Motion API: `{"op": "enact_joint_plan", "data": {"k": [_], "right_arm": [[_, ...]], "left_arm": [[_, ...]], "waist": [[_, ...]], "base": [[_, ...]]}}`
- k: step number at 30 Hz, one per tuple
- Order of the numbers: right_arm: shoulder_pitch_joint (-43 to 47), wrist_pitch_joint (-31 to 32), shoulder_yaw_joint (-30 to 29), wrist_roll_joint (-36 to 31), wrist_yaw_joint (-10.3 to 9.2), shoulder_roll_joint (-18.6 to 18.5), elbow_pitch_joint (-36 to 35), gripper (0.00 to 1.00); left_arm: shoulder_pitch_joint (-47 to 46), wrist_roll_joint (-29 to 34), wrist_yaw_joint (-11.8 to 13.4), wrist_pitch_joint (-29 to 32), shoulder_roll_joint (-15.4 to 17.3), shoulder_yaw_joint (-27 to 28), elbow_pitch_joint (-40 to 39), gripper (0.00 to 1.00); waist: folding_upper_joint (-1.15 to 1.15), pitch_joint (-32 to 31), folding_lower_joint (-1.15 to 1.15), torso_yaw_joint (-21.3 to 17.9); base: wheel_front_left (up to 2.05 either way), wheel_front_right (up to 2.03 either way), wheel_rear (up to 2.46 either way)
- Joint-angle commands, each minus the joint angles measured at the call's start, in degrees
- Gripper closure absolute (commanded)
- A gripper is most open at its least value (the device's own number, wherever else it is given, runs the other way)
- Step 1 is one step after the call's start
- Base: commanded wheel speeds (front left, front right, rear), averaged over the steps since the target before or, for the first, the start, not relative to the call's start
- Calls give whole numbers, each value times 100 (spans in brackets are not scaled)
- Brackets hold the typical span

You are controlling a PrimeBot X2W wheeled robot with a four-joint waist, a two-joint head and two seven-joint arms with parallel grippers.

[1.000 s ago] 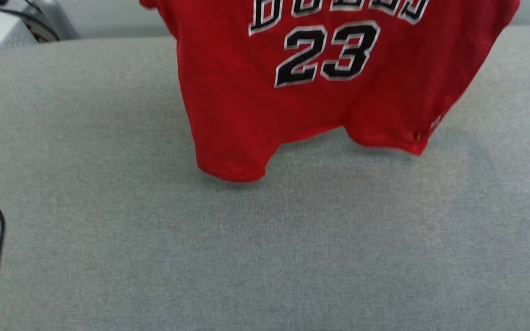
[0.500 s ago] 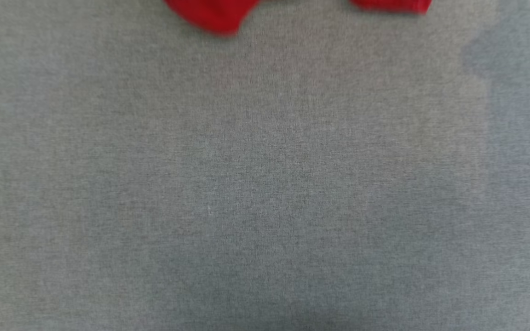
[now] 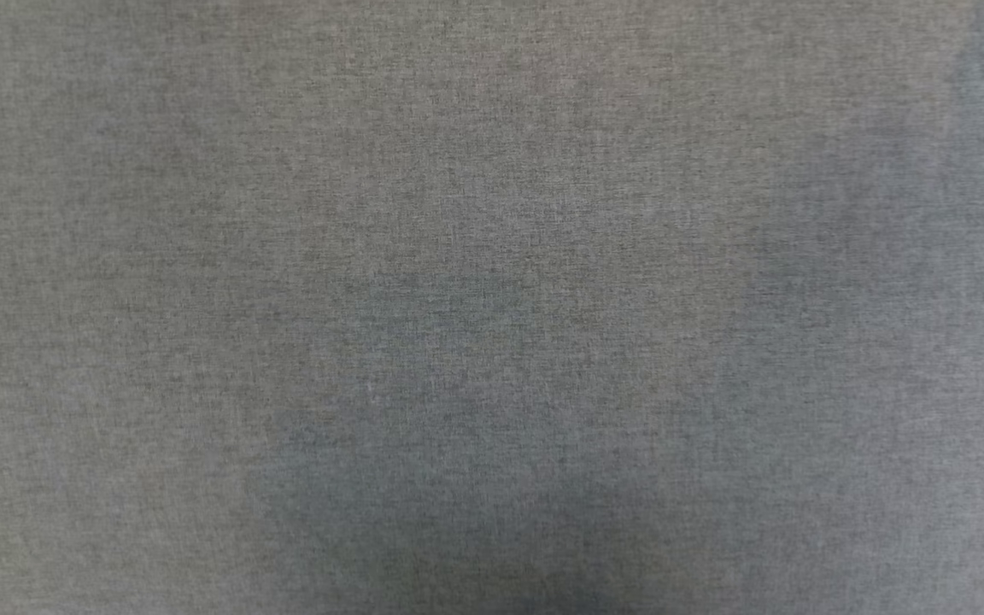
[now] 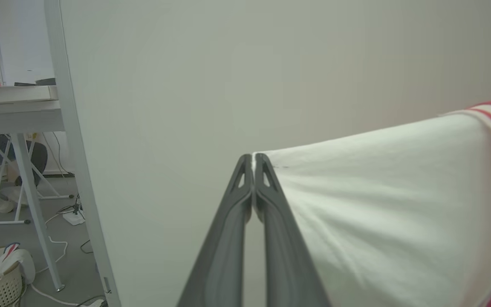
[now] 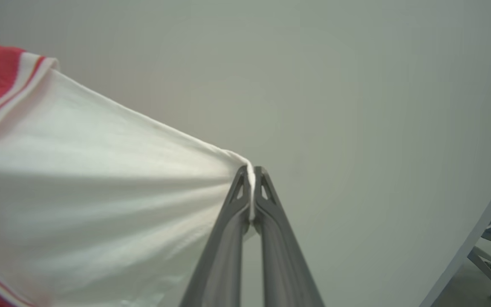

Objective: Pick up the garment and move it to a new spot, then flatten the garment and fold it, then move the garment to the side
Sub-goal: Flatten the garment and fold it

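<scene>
My left claw (image 4: 253, 160) is pinched tight on a white sleeve edge of the garment (image 4: 377, 213). The cloth pulls taut to the right of that wrist view, toward the red-and-white striped trim, with a pale wall (image 4: 271, 64) behind it. My right claw (image 5: 252, 171) is likewise clamped on a white sleeve edge, the cloth fanning out to the left of its wrist view toward the red body, while my head looks down on the grey table (image 3: 492, 256), its weave crossed by soft shadows.
</scene>
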Motion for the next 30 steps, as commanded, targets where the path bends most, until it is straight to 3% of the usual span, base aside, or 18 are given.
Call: {"op": "enact_joint_plan", "data": {"k": [1,6,11,16,23,30], "right_arm": [[-18,-102,-36,-68,-12,-31,131,100],[260,-387,388,-157,-12,-66,496,100],[907,-631,636,241,-12,-155,709,100],[1883,-754,1078,843,-12,-220,673,100],[3641,-781,1901,1990,-12,-480,234,100],[5450,-665,2447,2734,-12,-1012,-571,100]], "left_arm": [[52,-68,-18,-120,-11,-13,127,100],[557,-181,-69,-317,-250,-235,337,100],[1593,-291,-84,-381,-441,-415,184,100],[2876,-440,-86,-385,-397,-356,-355,100],[4888,-573,-87,-386,-344,-290,-1042,100],[6668,-576,-87,-387,-425,-348,-1490,100]], "waist": [[61,68,-1,57],[61,59,-1,167],[61,-244,-1,255],[61,-701,-1,229],[61,-1551,-1,218],[61,-2202,-1,247]], "base": [[0,0,0],[0,0,0],[0,0,0],[0,0,0],[0,0,0],[0,0,0]]}}
